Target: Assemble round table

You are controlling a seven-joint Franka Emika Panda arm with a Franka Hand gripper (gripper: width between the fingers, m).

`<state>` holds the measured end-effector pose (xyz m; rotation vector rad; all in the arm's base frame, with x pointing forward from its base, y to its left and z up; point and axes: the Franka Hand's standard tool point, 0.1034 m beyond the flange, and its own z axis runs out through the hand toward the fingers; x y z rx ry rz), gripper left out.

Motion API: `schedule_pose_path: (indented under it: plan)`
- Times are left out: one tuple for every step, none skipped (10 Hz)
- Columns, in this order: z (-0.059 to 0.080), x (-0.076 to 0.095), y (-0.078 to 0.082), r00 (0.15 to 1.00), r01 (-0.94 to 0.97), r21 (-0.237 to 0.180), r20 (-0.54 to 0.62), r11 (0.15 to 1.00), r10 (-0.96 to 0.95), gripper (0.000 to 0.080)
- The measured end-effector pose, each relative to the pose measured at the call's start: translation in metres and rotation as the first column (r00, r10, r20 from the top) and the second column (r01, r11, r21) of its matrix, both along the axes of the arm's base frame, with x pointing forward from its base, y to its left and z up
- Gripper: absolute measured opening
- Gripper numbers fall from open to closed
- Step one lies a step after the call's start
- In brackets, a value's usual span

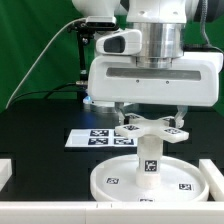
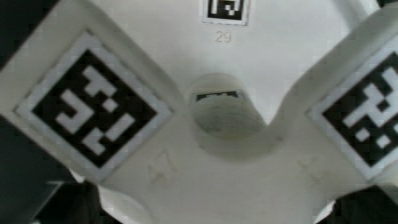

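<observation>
Disc: the wide, rimmed round disc (image 1: pixel 140 181) lies flat on the black desk (image 1: pixel 40 125) near the front edge, small black-and-white tags showing on its upper face.
Leg: the short thick leg (image 1: pixel 149 156) stands upright at the middle of the disc, its lower end touching the disc.
Foot: the small lobed foot (image 1: pixel 150 130) sits at the top of the leg — lobes spread level, each carrying a square tag; whether it is fully seated on the leg cannot be told.
Foot, wrist view: the lobed foot (image 2: pixel 205 130) fills the picture, with two large tags on slanted lobes, a third tag partly cut off at the edge, and the leg below showing in the gap between the two lobes.
Tool: the tool (image 1: pixel 151 122) hangs directly over the foot, its fingers (image 1: pixel 122 115) reaching down on either side of the lobes; the pictures do not settle whether it is clamped on the foot or merely around it.
Marker board: the marker board (image 1: pixel 98 138) lies flat on the desk behind the disc, toward the exterior view's left, apart from it.
Arm: the white body of the arm (image 1: pixel 155 70) covers the upper middle of the exterior view.
</observation>
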<state>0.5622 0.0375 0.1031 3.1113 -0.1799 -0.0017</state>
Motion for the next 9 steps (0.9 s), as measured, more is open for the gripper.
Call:
schedule_pose_path:
  plan:
    - [-0.0001,0.0,-0.0001,1.0,0.0,0.0,0.0,1.0,0.0,0.0522]
    - [0.0002,0.0002,0.0,1.0,0.016,0.001,0.001,1.0,-0.016,0.0438]
    - [0.0,0.0002,-0.0001,1.0,0.031,0.0,0.001,1.0,-0.031,0.0438]
    - [0.0,0.0001,-0.0001,0.999,0.032,0.0,0.001,0.999,-0.032,0.0438]
    - [-0.0001,0.0001,0.0001,0.994,0.113,0.001,0.003,0.994,-0.113,0.0438]
    - [-0.0007,0.0014,-0.0006,0.969,0.247,0.006,0.027,0.969,-0.247,0.0438]
    - [-0.0009,0.0009,-0.0011,0.92,0.39,0.017,0.04,0.921,-0.39,0.0438]
    - [-0.0009,0.0008,-0.0006,0.849,0.526,0.028,0.038,0.85,-0.527,0.0438]
    - [-0.0011,0.0007,0.0015,0.769,0.638,0.038,0.033,0.769,-0.639,0.0438]
